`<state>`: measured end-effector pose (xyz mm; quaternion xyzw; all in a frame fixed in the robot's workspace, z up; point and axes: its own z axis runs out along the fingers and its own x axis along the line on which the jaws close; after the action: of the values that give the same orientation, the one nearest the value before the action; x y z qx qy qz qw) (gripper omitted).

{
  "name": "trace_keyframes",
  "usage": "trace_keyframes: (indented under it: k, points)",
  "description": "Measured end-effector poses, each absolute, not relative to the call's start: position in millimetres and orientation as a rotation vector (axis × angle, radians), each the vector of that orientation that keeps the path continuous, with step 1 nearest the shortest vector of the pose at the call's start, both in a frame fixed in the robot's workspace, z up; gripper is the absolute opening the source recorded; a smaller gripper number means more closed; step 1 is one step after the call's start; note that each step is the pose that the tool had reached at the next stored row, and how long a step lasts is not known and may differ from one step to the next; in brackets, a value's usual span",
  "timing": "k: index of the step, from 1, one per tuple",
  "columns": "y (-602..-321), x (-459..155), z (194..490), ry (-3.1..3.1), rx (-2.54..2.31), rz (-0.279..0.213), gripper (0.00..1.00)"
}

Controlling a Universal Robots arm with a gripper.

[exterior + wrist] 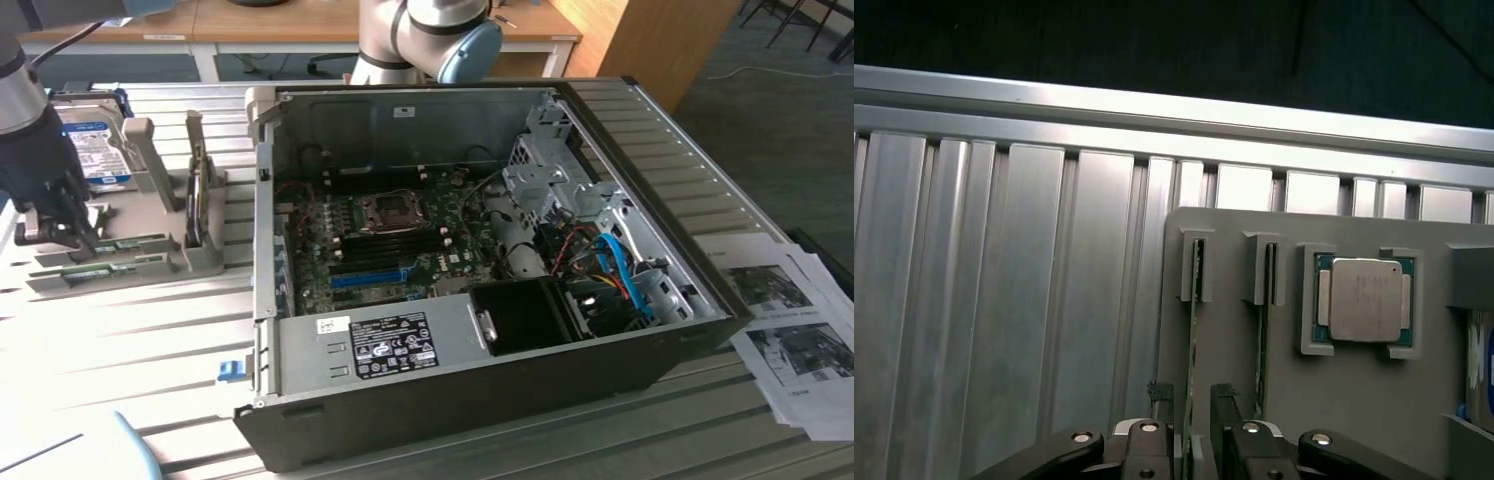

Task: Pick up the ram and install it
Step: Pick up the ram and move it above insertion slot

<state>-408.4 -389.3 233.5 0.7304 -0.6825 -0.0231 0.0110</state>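
Two thin green ram sticks stand on edge in a grey holder [1354,400]. My gripper [1192,412] is open and low over one ram stick [1192,330], with a finger [1160,420] on each side of it and a gap left to both. The other stick [1262,340] stands in the neighbouring slot. In the exterior view the gripper [56,232] hangs over the same holder [160,262] at the exterior view's left. The open computer case [467,420] lies in the middle, and the black memory slots [400,240] show on its motherboard.
A square silver processor [1364,300] sits in the holder beside the sticks. A blue-labelled hard drive [96,150] stands in a rack behind the holder. The blue motherboard slot [367,278] lies near the memory slots. Printed papers [801,330] lie at the exterior view's right.
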Motion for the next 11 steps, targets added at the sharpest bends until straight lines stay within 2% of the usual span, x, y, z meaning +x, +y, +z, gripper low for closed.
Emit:
trace_keyframes:
  k: [11]
  points:
    - [-389, -408, 222, -2.129, 2.279, -0.072, 0.28]
